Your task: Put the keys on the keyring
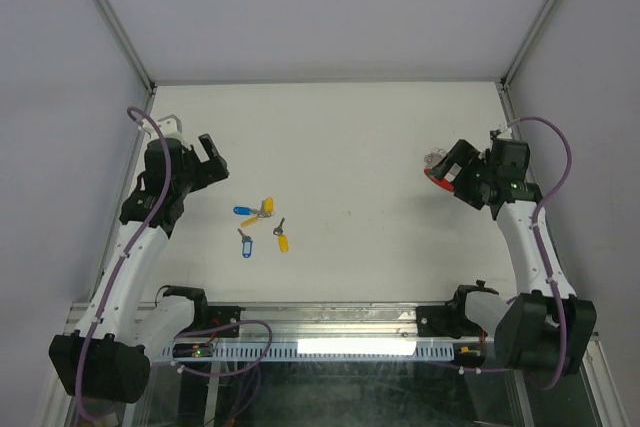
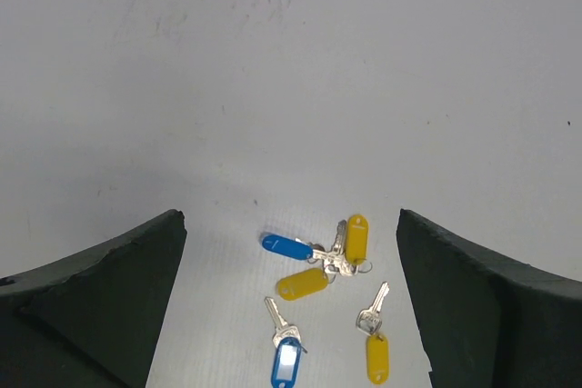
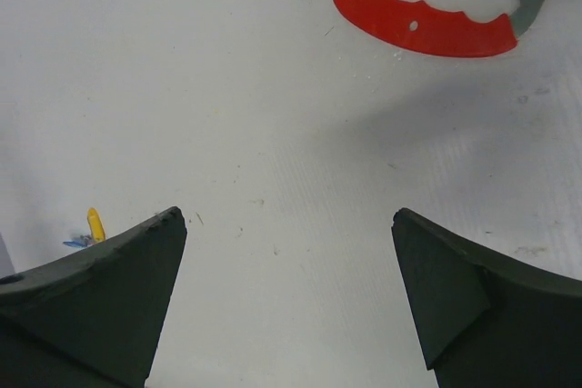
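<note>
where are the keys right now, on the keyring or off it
Off. The five keys lie loose on the left of the table; the keyring sits well apart on the right.

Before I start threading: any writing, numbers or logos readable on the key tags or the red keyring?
No text can be read in any view.
The keys: the white insert in one blue tag looks blank; other tags and blades are too small to tell.
The keyring: red crescent shows a small hole, no lettering.
</note>
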